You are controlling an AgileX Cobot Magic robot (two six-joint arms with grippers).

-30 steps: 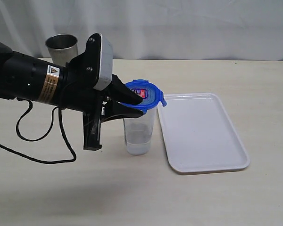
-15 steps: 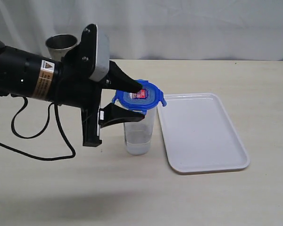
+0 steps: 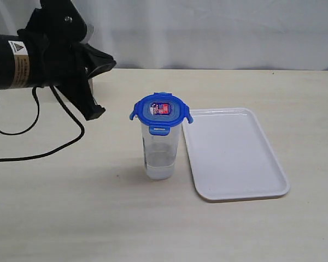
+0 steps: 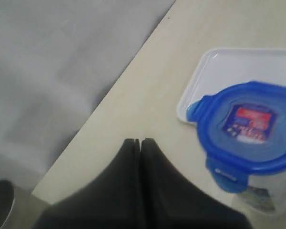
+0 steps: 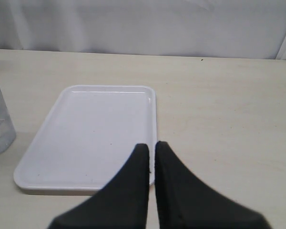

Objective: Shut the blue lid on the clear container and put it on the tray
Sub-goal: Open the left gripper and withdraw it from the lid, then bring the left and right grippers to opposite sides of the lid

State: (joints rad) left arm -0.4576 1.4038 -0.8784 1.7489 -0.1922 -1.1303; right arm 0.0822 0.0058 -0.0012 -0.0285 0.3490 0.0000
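While the left gripper (image 3: 109,64) hangs pinched together, the blue lid (image 3: 160,111) caps the clear container (image 3: 160,155) well off its tips, beside the tray (image 3: 238,164). Its wrist camera agrees. The right gripper (image 5: 152,147), likewise together, hovers clear of the tray.

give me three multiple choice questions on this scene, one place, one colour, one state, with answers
1. Where does the clear container stand?
A) on the table beside the tray
B) on the tray
C) held in the air

2. What colour is the lid on it?
A) green
B) blue
C) yellow

3. How is the left claw?
A) open around the container
B) shut on the lid
C) shut, holding nothing

Answers: 1 A, its base rests on the table, off the tray's rim. 2 B, the lid is bright blue. 3 C, it is closed on itself, apart from the container.
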